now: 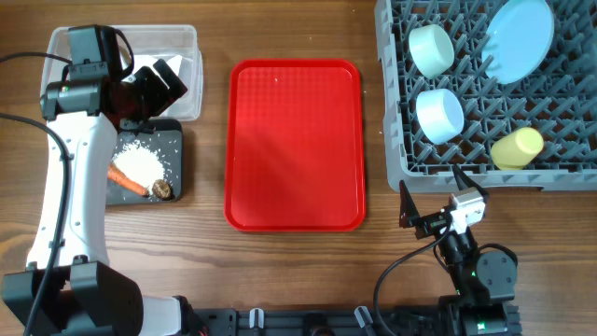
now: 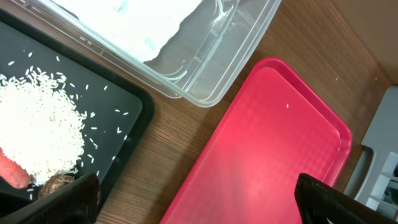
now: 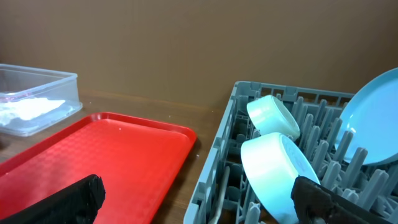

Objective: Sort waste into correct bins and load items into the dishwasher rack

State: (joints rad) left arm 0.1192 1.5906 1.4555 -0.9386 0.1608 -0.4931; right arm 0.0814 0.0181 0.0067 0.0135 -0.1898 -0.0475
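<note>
The grey dishwasher rack (image 1: 392,140) at the right holds a pale-green bowl (image 1: 431,49), a light-blue bowl (image 1: 440,114), a light-blue plate (image 1: 519,37) and a yellow cup (image 1: 518,147). At the left, the black tray (image 1: 175,145) carries rice (image 1: 140,161), a carrot piece (image 1: 126,180) and a brown lump (image 1: 161,189). Behind it, the clear tub (image 1: 187,37) holds white napkin (image 1: 154,47). My left gripper (image 1: 159,86) hangs open over the seam between tub and tray, empty. Near the front edge, below the rack, my right gripper (image 1: 436,194) is open and empty.
A flat red tray (image 1: 294,140) lies bare in the middle, between the bins and the rack. The left wrist view shows its corner (image 2: 273,143) beside the clear tub (image 2: 205,68) and the black tray (image 2: 124,99). Bare wood lies in front.
</note>
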